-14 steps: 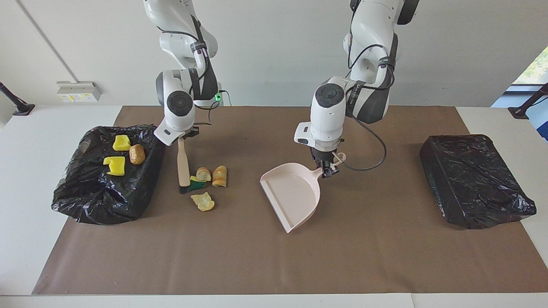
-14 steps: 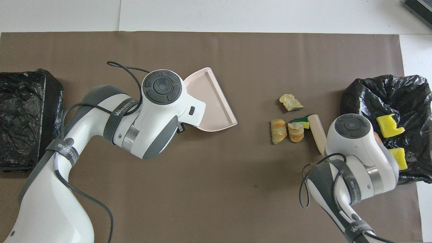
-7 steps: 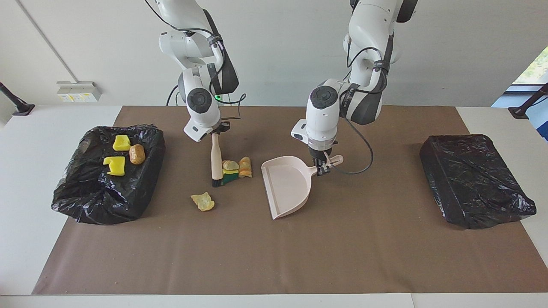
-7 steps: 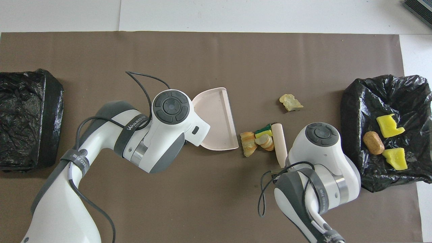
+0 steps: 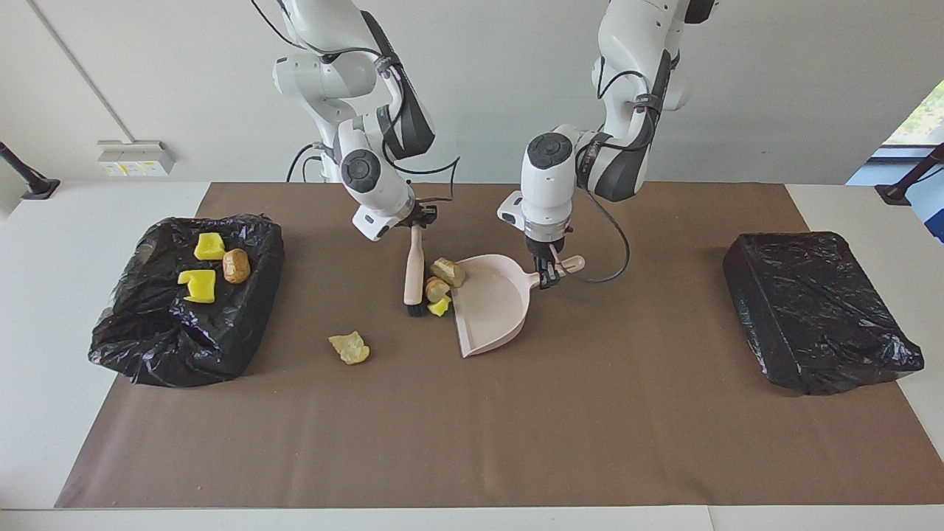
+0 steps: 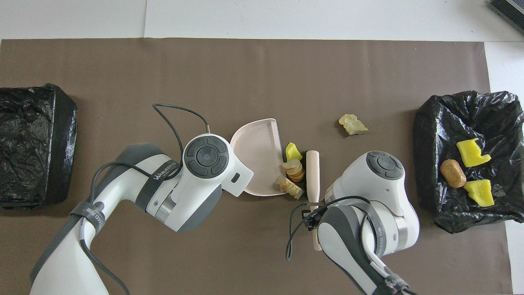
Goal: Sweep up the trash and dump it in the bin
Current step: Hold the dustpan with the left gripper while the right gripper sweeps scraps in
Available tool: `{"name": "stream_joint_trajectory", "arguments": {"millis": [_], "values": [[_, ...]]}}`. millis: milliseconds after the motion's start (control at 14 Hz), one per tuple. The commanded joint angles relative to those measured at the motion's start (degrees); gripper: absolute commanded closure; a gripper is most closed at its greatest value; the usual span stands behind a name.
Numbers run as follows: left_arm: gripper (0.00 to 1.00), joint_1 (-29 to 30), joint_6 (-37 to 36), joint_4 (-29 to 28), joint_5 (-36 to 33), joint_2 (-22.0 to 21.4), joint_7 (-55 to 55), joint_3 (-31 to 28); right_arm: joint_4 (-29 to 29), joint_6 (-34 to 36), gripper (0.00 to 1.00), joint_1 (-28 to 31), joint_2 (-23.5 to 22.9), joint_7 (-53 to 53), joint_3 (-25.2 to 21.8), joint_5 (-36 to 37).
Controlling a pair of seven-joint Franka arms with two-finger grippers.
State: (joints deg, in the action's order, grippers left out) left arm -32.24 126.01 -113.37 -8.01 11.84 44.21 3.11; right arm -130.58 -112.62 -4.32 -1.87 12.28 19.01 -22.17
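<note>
— Trash (image 5: 442, 284) where? And the hands?
— Three scraps bunched at the dustpan's (image 5: 494, 313) open edge, brush (image 5: 414, 276) against them; one scrap (image 5: 349, 347) lies apart; three sit in the bin (image 5: 155, 346). Right hand (image 5: 417, 221) grips the brush handle, left hand (image 5: 547, 274) the dustpan handle.

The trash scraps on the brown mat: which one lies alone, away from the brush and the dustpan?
The pale yellow crumpled scrap, lying toward the right arm's end and farther from the robots. The others crowd between the beige-handled brush and the pink dustpan.
</note>
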Motion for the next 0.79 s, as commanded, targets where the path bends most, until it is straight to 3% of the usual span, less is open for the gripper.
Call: {"name": "stream_joint_trajectory", "arguments": {"millis": [0, 430, 573, 717], "values": [[1.00, -0.3, 3.6, -4.0, -1.4, -2.2, 0.6, -0.4, 4.9, 0.3, 1.00, -1.6, -3.2, -1.4, 0.3, -3.3], [1.00, -0.1, 4.7, -4.4, -1.4, -2.2, 0.5, -0.4, 10.7, 3.6, 1.00, -1.5, -5.2, -5.2, 0.2, -10.1], [1.00, 0.0, 5.1, -4.4, -1.0, -2.2, -0.1, -0.4, 12.9, 10.8, 1.00, -0.3, -2.5, -5.1, -1.0, -5.7], [1.00, 0.0, 5.7, -4.4, -0.9, -2.1, -0.4, -0.4, 16.2, 17.1, 1.00, 3.0, -1.6, -5.3, -0.8, 4.5]]}}
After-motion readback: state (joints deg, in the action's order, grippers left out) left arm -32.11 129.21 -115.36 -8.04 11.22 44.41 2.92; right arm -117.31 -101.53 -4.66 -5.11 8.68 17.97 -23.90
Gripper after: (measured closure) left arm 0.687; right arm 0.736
